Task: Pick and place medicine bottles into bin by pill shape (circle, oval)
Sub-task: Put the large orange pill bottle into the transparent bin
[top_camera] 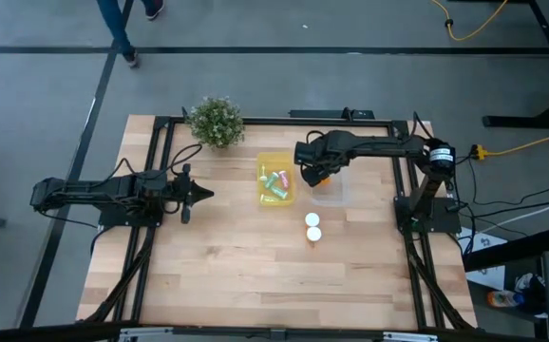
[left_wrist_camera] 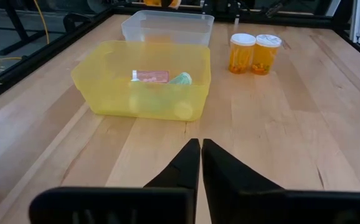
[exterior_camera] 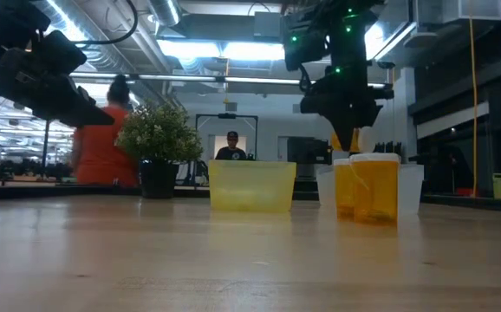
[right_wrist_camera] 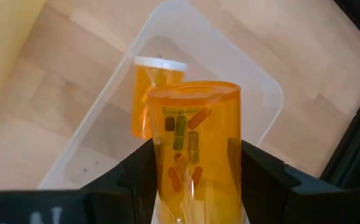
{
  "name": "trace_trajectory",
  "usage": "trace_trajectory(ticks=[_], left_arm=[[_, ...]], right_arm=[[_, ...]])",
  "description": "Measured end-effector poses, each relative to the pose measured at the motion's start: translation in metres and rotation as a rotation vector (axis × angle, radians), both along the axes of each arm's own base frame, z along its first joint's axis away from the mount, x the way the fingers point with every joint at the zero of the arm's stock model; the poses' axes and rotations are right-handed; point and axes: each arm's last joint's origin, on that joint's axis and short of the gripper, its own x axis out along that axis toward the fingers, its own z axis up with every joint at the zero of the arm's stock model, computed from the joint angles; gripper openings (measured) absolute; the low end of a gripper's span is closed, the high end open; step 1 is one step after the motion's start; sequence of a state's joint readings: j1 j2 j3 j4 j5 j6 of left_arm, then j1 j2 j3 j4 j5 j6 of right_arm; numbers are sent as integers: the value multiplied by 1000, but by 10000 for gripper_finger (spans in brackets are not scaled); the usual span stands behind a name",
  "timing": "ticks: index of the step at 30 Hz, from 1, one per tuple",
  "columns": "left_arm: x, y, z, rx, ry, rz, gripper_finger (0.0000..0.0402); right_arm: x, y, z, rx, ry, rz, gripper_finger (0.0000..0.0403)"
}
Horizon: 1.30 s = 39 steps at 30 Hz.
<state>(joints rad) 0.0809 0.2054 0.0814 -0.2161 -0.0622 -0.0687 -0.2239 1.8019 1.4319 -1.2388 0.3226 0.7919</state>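
Observation:
My right gripper (top_camera: 311, 174) hangs over the clear bin (top_camera: 331, 190), shut on an orange bottle (right_wrist_camera: 192, 143) of oblong pills. Another orange bottle with a white cap (right_wrist_camera: 152, 93) is inside that bin below it. Two more white-capped orange bottles (top_camera: 312, 219) (top_camera: 313, 234) stand upright on the table nearer the front. The yellow bin (top_camera: 275, 180) holds several pastel vials (left_wrist_camera: 161, 78). My left gripper (top_camera: 194, 195) is shut and empty, left of the yellow bin. My right gripper pinches the orange bottle's round side wall (right_wrist_camera: 161, 168) between its two fingers (right_wrist_camera: 133, 177), one on each side. The fingers come from above, pointing down. The bottle is lifted clear above the clear bin, roughly on its side; its white-capped end shows in the low view.
A green potted plant (top_camera: 216, 122) stands at the table's far edge, left of the bins. The wooden table (top_camera: 255, 275) stretches bare toward the near edge. People show in the room behind in the low view (exterior_camera: 103, 139).

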Motion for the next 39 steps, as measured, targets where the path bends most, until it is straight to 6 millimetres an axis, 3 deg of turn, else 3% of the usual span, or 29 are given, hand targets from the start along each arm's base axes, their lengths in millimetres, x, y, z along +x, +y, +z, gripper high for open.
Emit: trace_trajectory(ticks=[13, 20, 26, 39], left_arm=[[0, 0, 0, 0, 0, 0, 4], [0, 0, 0, 0, -1, 0, 18], [0, 0, 0, 0, 0, 0, 21], [0, 0, 0, 0, -1, 0, 3]], right_arm=[[5, 25, -7, 32, 18, 117, 182], [-9, 27, -34, 53, 119, 135, 181], [-10, 28, -47, 57, 84, 146, 185], [-9, 28, -54, 55, 58, 164, 222]])
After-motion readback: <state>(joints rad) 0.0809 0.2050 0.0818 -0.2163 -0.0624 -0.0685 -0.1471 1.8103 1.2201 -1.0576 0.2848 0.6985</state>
